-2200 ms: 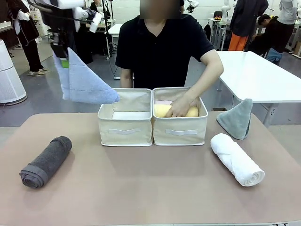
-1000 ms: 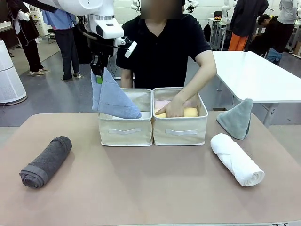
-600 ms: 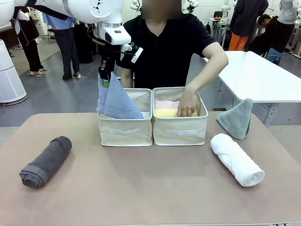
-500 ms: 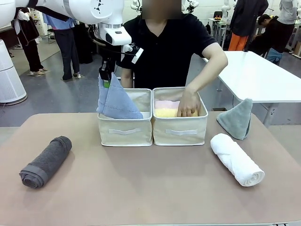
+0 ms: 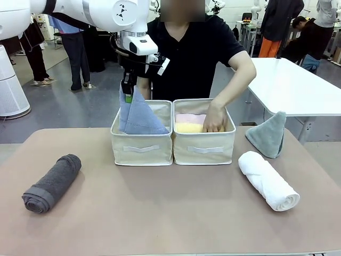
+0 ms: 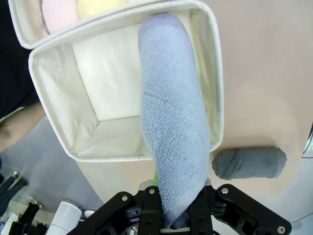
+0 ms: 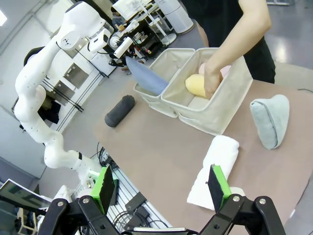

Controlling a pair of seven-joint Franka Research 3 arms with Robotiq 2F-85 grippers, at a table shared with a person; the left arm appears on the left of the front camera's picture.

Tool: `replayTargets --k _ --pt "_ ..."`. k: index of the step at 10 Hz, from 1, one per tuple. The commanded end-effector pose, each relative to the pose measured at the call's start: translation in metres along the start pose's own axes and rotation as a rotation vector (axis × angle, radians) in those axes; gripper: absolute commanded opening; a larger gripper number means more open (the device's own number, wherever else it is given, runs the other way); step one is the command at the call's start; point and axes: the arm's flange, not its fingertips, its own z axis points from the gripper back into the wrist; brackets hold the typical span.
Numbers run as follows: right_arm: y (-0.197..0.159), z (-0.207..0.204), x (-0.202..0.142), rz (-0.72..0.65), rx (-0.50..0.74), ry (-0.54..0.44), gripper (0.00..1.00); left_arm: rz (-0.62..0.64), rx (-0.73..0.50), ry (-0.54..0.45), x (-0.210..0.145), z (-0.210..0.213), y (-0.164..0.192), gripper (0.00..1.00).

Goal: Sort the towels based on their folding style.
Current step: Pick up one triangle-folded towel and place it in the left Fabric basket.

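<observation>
We are gripping the blue cone (image 5: 137, 114) by its tip with the left gripper (image 5: 128, 96), jaws clenched on the cloth, and the cone is hanging slantwise into the left bin (image 5: 141, 150). From the left wrist view its body is crossing above the bin's outer rim, and we cannot tell whether its base is resting on the floor yet. If we let go now, we are risking the cone flopping over that rim or unfolding, since terry is soft and the fold has little to prop it. The loops could also be catching on the pads, so the towel may be dragged up when we lift. The person's hand (image 5: 215, 118) is pressing on the yellow roll (image 5: 189, 128) beside the pink roll (image 5: 187, 118) in the right bin (image 5: 205, 150), just beside ours, so a sideways swing could be bumping their arm or nudging both bins. The right gripper (image 7: 161, 183) is standing released, grasping nothing, facing toward the white roll (image 5: 267, 180). The grey-green cone (image 5: 268, 134) and dark grey roll (image 5: 52, 183) are waiting on the table (image 5: 160, 213).
</observation>
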Motion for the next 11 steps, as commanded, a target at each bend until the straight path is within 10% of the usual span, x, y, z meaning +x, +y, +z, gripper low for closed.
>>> replayTargets --k 1,11 --pt "0.0 0.0 -0.001 -0.002 0.007 0.002 1.0 0.019 0.002 0.029 0.01 0.012 0.01 0.18" --pt "0.0 0.0 -0.001 -0.002 0.007 0.002 1.0 0.044 -0.103 -0.06 -0.038 -0.057 -0.004 0.18"
